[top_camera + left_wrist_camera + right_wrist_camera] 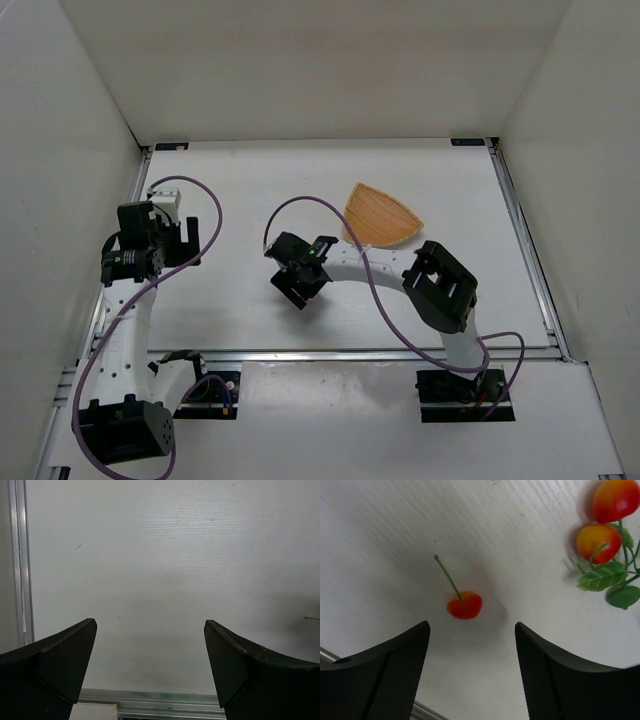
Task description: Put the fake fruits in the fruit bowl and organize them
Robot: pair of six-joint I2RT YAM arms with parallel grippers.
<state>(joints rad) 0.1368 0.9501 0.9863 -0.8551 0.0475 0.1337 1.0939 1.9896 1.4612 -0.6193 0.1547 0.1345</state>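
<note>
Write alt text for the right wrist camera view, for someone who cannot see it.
A single red cherry with a thin green stem lies on the white table, just beyond the gap between the right gripper's two dark, spread fingers. At the upper right lies a cluster of two red-yellow cherries with green leaves.

l arm (125, 320) stands at the left side, bent over at the top. l gripper (150, 630) has its 2 fingers (60, 660) spread far apart. r arm (440, 290) goes up from its base, bends at the elbow & reaches left to the middle. r gripper (472, 627) points down, fingers apart w/ a gap between.
</note>
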